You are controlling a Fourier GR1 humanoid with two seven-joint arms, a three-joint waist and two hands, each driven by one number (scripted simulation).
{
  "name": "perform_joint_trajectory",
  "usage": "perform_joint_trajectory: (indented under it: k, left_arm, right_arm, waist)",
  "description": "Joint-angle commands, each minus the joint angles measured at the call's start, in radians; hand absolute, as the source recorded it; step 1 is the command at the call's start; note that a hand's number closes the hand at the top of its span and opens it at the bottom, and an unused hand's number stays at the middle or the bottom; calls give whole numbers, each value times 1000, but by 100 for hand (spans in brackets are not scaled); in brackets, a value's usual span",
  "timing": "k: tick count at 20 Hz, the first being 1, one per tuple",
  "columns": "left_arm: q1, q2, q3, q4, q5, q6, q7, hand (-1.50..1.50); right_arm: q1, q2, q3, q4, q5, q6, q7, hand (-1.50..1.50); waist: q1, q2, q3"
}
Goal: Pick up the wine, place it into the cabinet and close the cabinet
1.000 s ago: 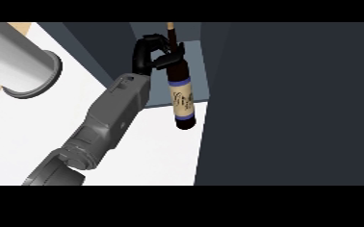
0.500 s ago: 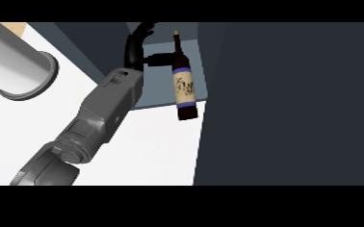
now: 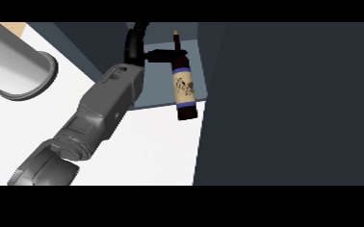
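White counter point(image 3: 153, 144) fills the lower left of my view, with a dark cabinet face rising beyond it. Far to the left of my hand sits a grey round pot point(image 3: 21, 74), well apart from everything else. Moving right, one grey forearm point(image 3: 96, 110) climbs from the lower left corner toward the cabinet; from this view alone I cannot say for certain which arm it is, though it comes in at the left. At its end the black hand point(image 3: 138, 45) points up into the cabinet opening point(image 3: 160, 86), and a thumb or finger reaches out to the right across the neck of the wine bottle point(image 3: 184, 90). But the hand is open, not clamped on the bottle. The bottle stands right of the hand, touching it at the neck only, nearly upright with its base tilted slightly right. Its base rests on the counter at the edge of the opening. Right of the bottle, close beside it, stands the dark cabinet door point(image 3: 284, 106).
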Motion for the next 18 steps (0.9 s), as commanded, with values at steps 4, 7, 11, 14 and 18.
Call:
perform_joint_trajectory:
  k: [4,7,11,14,18]
  left_arm:
    - [-8,-40,54,-52,46,-127,-73,150]
    - [-29,-33,70,-63,60,-209,-71,150]
    - [-73,-40,74,-74,59,-254,-22,-150]
    - [-39,-26,79,-67,59,-308,-31,-150]
    - [-46,-76,81,-85,74,-267,-10,-150]
  right_arm:
    - [49,-31,-28,-163,-68,5,77,-150]
    - [49,-20,-18,-162,-69,1,83,-150]
    - [97,-35,-23,-194,-58,-1,83,-150]
    - [103,-34,-42,-207,-62,-6,88,-150]
    - [138,-44,-13,-235,-25,-5,90,-150]
  waist:
    - [29,-11,1]
    - [33,-11,1]
    - [56,-27,2]
    - [68,-27,2]
    - [74,-37,2]
